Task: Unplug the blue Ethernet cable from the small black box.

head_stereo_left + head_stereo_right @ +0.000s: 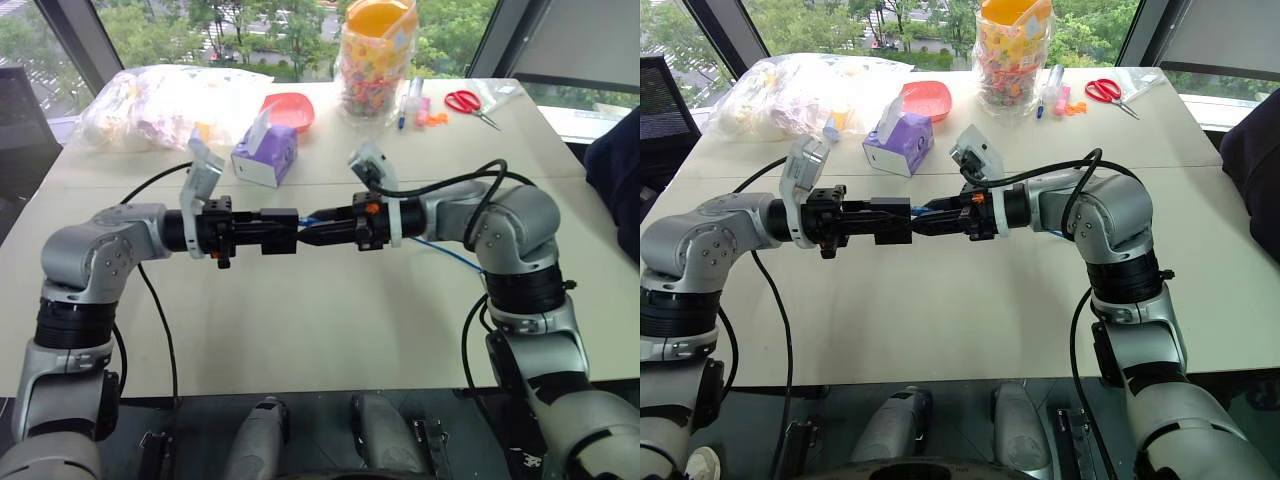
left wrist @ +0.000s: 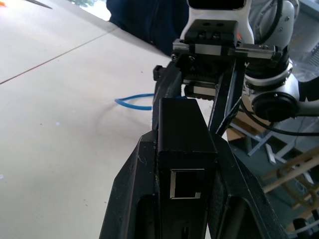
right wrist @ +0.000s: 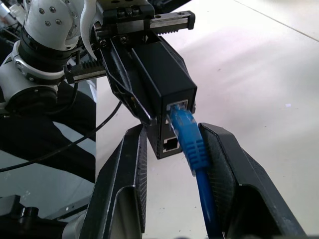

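Our left gripper (image 1: 262, 232) clamps the small black box (image 3: 162, 77) above the table (image 1: 300, 330). Our right gripper (image 3: 172, 164) stands apart around the blue cable (image 3: 192, 147), still plugged; it may slip off the boot.

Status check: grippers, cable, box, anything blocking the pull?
Left gripper shut on small black box, held above table. Right gripper jaws flank plug boot, gap on one side. Blue Ethernet cable still plugged in. Nothing in the way.

Small black box (image 3: 162, 74) looks matt plastic; blue Ethernet cable (image 3: 192, 144) ribbed, perhaps rubbery; table (image 1: 330, 310) smooth, matt.
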